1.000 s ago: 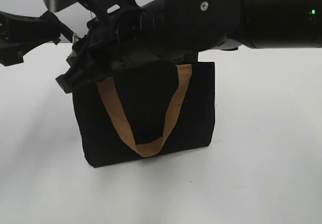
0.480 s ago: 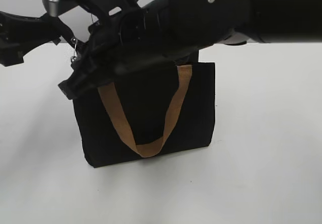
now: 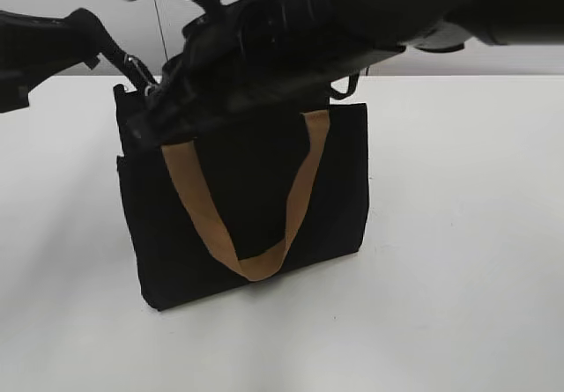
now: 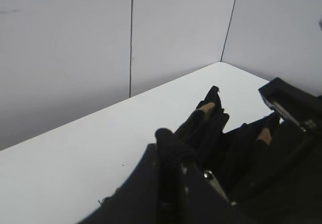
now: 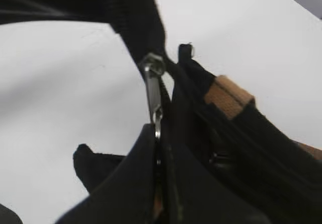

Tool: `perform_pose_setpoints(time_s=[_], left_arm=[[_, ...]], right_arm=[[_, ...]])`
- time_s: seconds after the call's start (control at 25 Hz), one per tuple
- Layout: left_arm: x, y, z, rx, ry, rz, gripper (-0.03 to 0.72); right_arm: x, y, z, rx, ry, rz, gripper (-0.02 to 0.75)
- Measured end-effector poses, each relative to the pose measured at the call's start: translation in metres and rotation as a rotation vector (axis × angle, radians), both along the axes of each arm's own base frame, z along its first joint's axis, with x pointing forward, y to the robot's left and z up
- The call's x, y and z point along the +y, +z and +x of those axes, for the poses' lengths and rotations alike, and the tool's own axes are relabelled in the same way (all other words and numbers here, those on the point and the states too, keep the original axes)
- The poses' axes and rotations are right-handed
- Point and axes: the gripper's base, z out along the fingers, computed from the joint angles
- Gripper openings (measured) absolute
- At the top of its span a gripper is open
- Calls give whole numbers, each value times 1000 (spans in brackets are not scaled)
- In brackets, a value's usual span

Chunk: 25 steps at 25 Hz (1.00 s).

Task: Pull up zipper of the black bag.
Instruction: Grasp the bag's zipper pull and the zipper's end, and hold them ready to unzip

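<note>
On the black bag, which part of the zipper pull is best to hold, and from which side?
Grip the zipper by its flat metal tab, near the free lower end, with fingers on the two broad faces. The tab hangs edge-on and slim in the right wrist view, so coming from below, in line with it, probably suits best. The right gripper appears shut on it this way at the corner of the black bag.

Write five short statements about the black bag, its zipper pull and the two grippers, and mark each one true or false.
1. The black bag stands upright on the white table. True.
2. The right gripper is pinching the zipper pull tab. True.
3. The tan handle on the front stands straight up above the bag. False: it hangs down over the front in a U.
4. The bag lies flat on its side. False: it stands upright.
5. The left gripper is near the bag's top left corner. True.
</note>
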Motion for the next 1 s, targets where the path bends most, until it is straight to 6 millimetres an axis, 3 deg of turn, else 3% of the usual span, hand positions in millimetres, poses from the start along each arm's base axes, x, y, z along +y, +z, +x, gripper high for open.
perform_pose_setpoints(time_s=[0.24, 1.0], left_arm=[[-1, 0, -1, -1, -8, 3, 12], [4, 13, -13, -60, 48, 11, 12]], right_arm=[[-25, 14, 14, 43, -86, 40, -1], [-84, 7, 45, 233, -232, 20, -1]])
